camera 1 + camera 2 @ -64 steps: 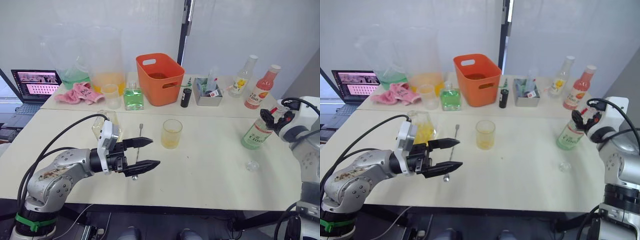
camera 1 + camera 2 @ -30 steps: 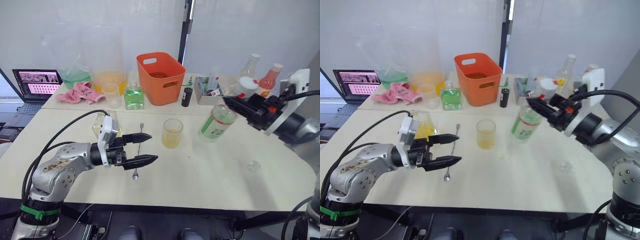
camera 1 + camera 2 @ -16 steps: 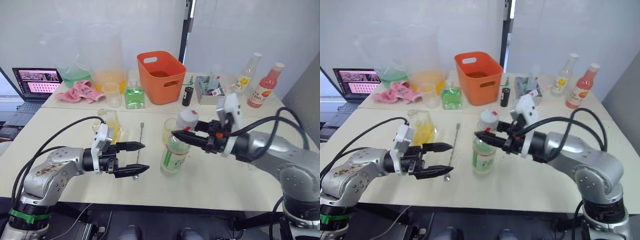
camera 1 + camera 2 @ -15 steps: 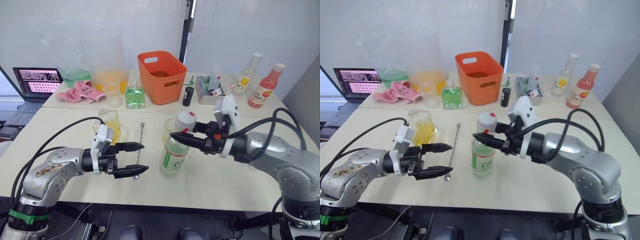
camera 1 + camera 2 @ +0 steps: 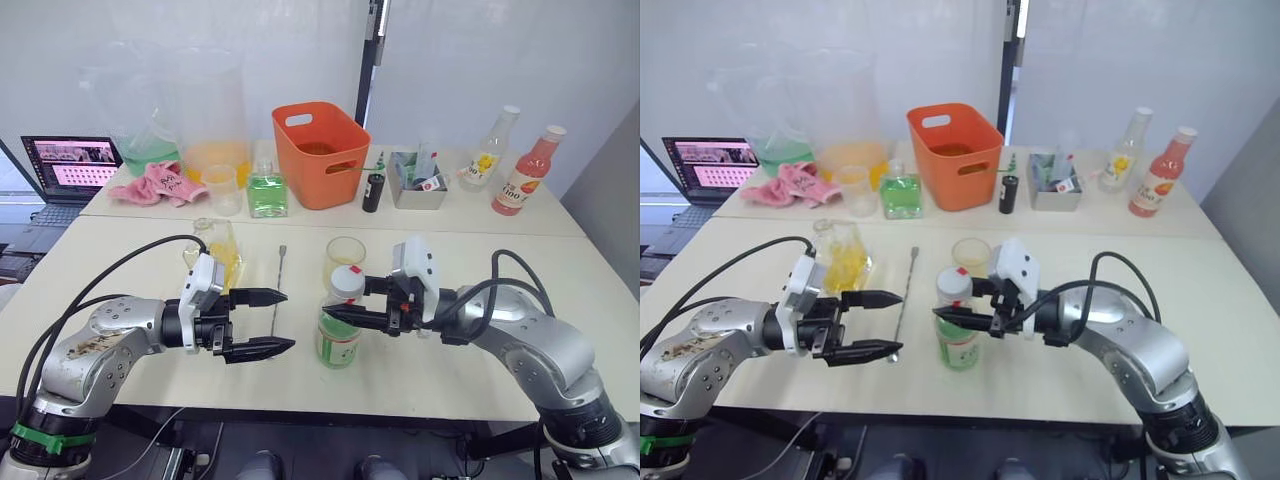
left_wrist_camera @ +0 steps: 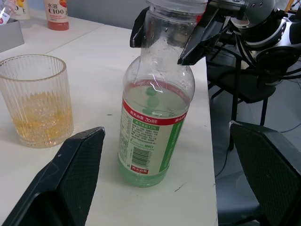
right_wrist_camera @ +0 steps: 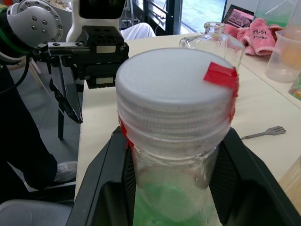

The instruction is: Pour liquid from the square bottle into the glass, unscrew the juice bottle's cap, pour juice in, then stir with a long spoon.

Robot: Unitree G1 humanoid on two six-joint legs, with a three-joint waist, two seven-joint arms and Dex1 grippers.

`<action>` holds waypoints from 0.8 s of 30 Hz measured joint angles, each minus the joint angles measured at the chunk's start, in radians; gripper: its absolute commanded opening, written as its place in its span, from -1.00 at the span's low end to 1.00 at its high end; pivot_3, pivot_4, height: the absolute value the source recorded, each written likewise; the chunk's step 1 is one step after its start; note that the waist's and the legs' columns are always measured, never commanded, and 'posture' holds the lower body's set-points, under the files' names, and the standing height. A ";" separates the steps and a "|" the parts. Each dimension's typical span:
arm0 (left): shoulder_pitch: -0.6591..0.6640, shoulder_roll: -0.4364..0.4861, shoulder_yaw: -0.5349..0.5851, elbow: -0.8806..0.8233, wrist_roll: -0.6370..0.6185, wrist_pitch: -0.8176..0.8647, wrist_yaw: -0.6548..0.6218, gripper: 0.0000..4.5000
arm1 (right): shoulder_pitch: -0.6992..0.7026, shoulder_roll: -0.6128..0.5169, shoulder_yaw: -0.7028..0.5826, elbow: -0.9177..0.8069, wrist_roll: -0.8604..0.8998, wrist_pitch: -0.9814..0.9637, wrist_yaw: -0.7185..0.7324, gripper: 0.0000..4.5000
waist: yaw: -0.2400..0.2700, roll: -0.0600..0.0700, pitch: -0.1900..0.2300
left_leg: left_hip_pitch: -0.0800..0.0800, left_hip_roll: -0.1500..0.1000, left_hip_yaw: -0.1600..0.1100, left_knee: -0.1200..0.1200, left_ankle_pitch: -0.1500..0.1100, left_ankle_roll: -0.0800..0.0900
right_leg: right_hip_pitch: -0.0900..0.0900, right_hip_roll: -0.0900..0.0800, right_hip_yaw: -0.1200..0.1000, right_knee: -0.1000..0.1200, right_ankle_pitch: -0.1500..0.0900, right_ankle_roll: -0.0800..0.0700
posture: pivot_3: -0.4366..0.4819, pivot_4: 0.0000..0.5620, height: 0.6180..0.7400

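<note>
The juice bottle (image 5: 339, 338) stands upright on the table's front middle, white cap (image 5: 347, 283) with a red mark (image 7: 220, 75) on. My right gripper (image 5: 336, 312) is shut on its neck just under the cap. Left of the bottle, with a gap, my left gripper (image 5: 287, 320) is open and empty, fingers (image 6: 70, 183) pointing at it. The glass (image 5: 345, 259) with a little yellow liquid stands just behind the bottle. The square bottle (image 5: 222, 257) is behind my left gripper. The long spoon (image 5: 277, 287) lies on the table between them.
Along the back stand an orange basket (image 5: 320, 155), a small green-liquid bottle (image 5: 267, 195), a clear cup (image 5: 222, 190), a pink cloth (image 5: 160, 185), a laptop (image 5: 75, 165), a metal tray (image 5: 415, 192), a yellow-labelled bottle (image 5: 485, 150) and a pink bottle (image 5: 525, 172).
My right arm has carried the juice bottle from the right edge across to the front middle and lowered it in front of the glass. My left gripper has stayed open, nearly in place.
</note>
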 measured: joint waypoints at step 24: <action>-0.015 0.000 -0.007 -0.002 0.002 -0.003 -0.017 1.00 | -0.020 -0.055 -0.087 0.011 0.075 0.067 0.096 0.99 | 0.002 0.000 0.000 | 0.000 0.000 0.000 0.000 0.000 0.000 | 0.000 0.000 0.000 0.000 0.000 0.000 | -0.05 -0.47 0.99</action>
